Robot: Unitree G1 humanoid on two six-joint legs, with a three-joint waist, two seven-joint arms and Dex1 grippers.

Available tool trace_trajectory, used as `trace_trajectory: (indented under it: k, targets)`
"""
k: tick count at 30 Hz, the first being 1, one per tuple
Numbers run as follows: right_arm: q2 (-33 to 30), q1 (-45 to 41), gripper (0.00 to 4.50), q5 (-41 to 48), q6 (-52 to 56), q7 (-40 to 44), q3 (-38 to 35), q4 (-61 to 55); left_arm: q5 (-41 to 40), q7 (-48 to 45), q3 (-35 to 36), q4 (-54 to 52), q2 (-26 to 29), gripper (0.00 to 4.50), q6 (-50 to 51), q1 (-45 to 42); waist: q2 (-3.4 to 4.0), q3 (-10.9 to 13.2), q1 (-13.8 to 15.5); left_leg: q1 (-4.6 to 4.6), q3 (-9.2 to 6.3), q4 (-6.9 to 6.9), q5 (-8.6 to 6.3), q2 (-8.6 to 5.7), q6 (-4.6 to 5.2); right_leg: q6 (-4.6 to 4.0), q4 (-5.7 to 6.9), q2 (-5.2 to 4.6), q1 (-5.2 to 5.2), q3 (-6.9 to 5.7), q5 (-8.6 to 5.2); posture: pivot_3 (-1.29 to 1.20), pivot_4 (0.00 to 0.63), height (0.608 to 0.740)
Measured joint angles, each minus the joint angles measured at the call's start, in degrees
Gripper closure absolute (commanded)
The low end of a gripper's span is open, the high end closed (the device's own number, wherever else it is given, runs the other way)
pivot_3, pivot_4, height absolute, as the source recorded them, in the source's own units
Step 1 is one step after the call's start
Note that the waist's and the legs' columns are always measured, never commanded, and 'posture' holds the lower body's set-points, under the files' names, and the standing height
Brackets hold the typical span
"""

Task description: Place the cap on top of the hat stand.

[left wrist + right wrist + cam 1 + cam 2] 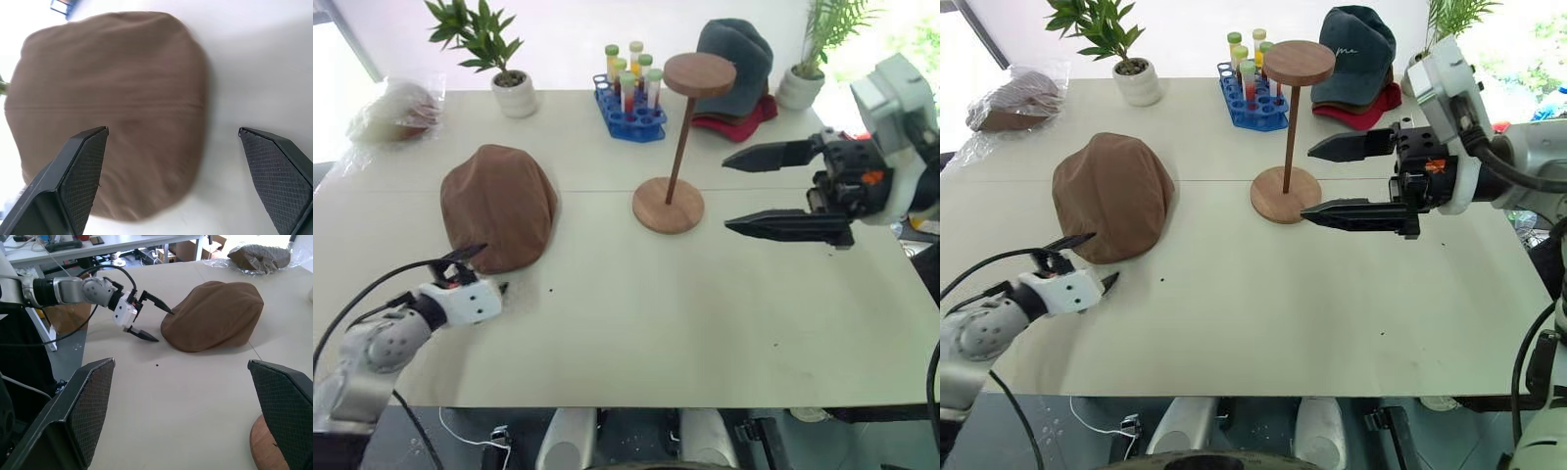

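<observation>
The brown cap point(499, 206) lies flat on the white table point(636, 304), left of the hat stand point(680, 137). The stand is upright, a thin rod between a round base and a bare top disc. My left gripper point(492, 269) is open at the cap's near edge. In the left wrist view, one fingertip point(90, 161) is in line with the cap point(112, 98) and the other is in line with the bare table beside it. My right gripper point(1307, 184) hangs open and empty in the air just right of the stand, pointing left towards it.
Behind the stand are a blue rack of tubes point(628, 113) and a dark grey hat point(736, 54) stacked on a red one. Potted plants point(514, 93) stand at the back left and back right. A plastic bag point(396, 110) lies at the far left corner.
</observation>
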Motion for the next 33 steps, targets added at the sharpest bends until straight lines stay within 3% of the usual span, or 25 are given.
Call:
trace_trajectory:
  k: [9,16,22,33]
  targets:
    - [0.5,-0.1,0.04,1.4,0.1,-2.9,0.0,-0.1,14.3,16.8,-7.8,10.4,-0.1,0.0,-5.2,-9.0,0.2,-0.1,0.3,0.01,0.35,-0.02,0.0,0.39,0.0,-0.14,0.04,0.12,-0.06,0.0,0.12,0.0,0.15,0.728]
    - [0.6,-0.2,0.04,2.3,0.0,-3.6,0.1,-0.2,24.7,30.7,-12.2,20.8,-0.4,0.0,-1.0,-17.0,0.17,-0.1,0.1,-0.01,0.6,0.01,0.04,0.59,0.05,-0.01,0.07,0.21,-0.16,0.0,0.27,0.0,0.15,0.728]
    - [0.6,-0.3,0.04,2.3,-0.1,-3.8,0.4,-0.2,26.2,35.9,-12.4,23.4,-0.3,0.0,1.4,-21.3,0.13,-0.1,0.2,-0.04,0.82,-0.01,0.07,0.68,0.11,0.01,0.04,0.18,-0.23,0.0,0.3,0.0,0.15,0.728]
    - [1.0,-0.1,0.04,2.3,-0.7,-4.3,0.4,-0.2,25.3,36.6,-15.3,28.0,-0.3,0.0,1.2,-23.6,0.11,-0.1,0.2,-0.07,0.88,0.02,0.05,0.7,0.08,0.0,0.03,0.13,-0.27,0.01,0.3,0.0,0.15,0.728]
